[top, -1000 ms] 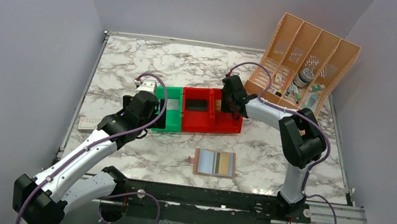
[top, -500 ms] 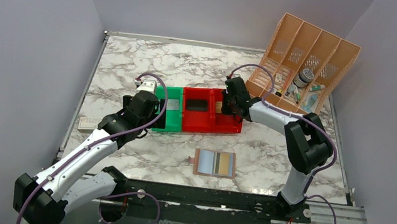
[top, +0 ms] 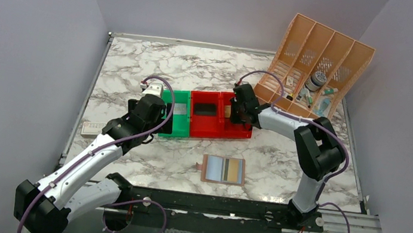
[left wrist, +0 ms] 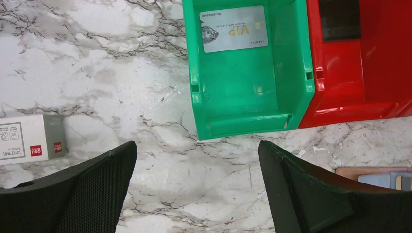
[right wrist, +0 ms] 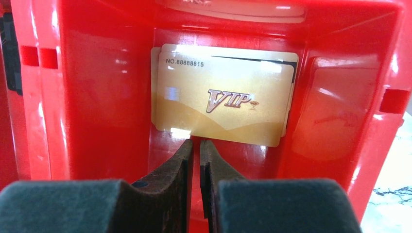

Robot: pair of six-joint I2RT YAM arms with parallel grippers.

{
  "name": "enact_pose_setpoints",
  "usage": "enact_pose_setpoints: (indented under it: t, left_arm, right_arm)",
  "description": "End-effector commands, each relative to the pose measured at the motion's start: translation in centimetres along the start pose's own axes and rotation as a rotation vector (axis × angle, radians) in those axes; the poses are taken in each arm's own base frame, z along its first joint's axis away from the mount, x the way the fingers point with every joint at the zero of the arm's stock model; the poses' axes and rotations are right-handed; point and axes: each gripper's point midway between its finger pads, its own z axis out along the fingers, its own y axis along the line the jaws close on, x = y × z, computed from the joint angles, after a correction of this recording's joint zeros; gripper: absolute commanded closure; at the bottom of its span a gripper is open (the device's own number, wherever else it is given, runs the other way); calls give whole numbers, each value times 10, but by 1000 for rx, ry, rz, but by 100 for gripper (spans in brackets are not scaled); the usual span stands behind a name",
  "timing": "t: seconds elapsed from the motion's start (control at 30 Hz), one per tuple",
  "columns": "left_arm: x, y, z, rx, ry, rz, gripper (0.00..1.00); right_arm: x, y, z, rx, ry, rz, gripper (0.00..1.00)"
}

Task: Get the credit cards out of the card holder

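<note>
Right fingers (right wrist: 182, 162) pressed almost together on nothing, poised inside the red bin (right wrist: 97, 97) just short of stacked gold cards (right wrist: 223, 102) lying flat on its floor. Left fingers (left wrist: 97, 184) spread wide and empty over the surface (left wrist: 145, 107) beside the green bin (left wrist: 243, 92), which holds a grey card (left wrist: 233, 35). The card holder (top: 223, 170) lies open, well apart near the arm bases (a yellow card (top: 235, 170) shows in its pocket). Judged best: rise straight out, clear of the bin walls, then pinch an exposed card edge while the other arm pins the holder. White box (left wrist: 29, 141) and peach organizer (top: 319, 65) stand aside, obstructing nothing.
</note>
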Motion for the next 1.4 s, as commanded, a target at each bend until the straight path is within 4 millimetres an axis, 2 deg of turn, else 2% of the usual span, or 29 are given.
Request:
enact_pose_setpoints:
  t: [0.0, 0.1, 0.37, 0.47, 0.53, 0.73, 0.9, 1.07, 1.17, 1.3, 1.37]
  left_arm:
    - [-4, -3, 1, 20, -11, -1, 1]
    - [-4, -3, 1, 18, -11, -1, 1]
    - [-3, -3, 2, 19, -6, 1, 1]
    - [-3, -3, 2, 20, -8, 1, 1]
    - [-3, -4, 1, 22, -9, 2, 1]
    - [-4, -4, 2, 24, -12, 1, 1]
    - [-6, -3, 0, 25, -19, -11, 1]
    - [-9, -1, -2, 20, -40, -33, 1]
    - [-11, -1, -3, 26, -49, -49, 1]
    - [-8, -8, -1, 57, -38, -58, 1]
    - [-7, -11, -1, 71, -30, -59, 1]
  right_arm:
    - [-20, -3, 11, 55, -58, 15, 87]
    - [-31, -2, 12, 60, -100, 33, 87]
    - [-41, 4, 5, 35, -125, 40, 86]
    - [-51, 10, -12, -7, -155, 40, 83]
    - [-60, 16, -27, -41, -182, 38, 77]
    - [-84, 27, -79, -128, -286, 45, 65]
    - [-86, 12, -117, -104, -385, 96, 51]
    - [-75, -11, -134, -46, -466, 202, 14]
    - [-66, -25, -137, 9, -477, 256, 0]
    - [-49, -44, -136, 120, -411, 305, 1]
    - [-43, -46, -142, 127, -385, 327, 1]
